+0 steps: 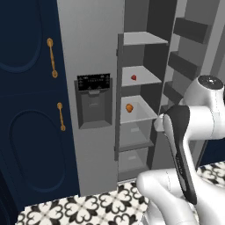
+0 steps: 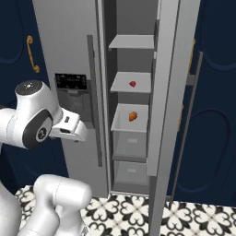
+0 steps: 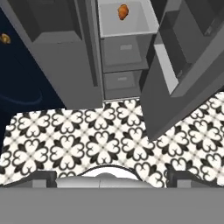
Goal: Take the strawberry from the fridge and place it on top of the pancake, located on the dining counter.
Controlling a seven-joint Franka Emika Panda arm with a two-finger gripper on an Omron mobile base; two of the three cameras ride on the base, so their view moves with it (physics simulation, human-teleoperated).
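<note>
The fridge point(image 1: 94, 66) stands with its right door swung open, the strawberry point(image 1: 133, 77) resting untouched on a middle shelf point(image 1: 143, 75) at upper centre, above an orange fruit point(image 1: 129, 107). The robot's tool point(image 3: 111, 177), jaws spread wide and empty, points down at the patterned floor point(image 3: 87, 140). Reaching, grasping and delivery to the pancake all remain.

Place: rendered kitchen | Evidence: open two-door fridge point(image 1: 94, 66) with fruit on shelves, navy cabinets point(image 1: 26, 110), patterned floor tiles point(image 3: 105, 140)
</note>
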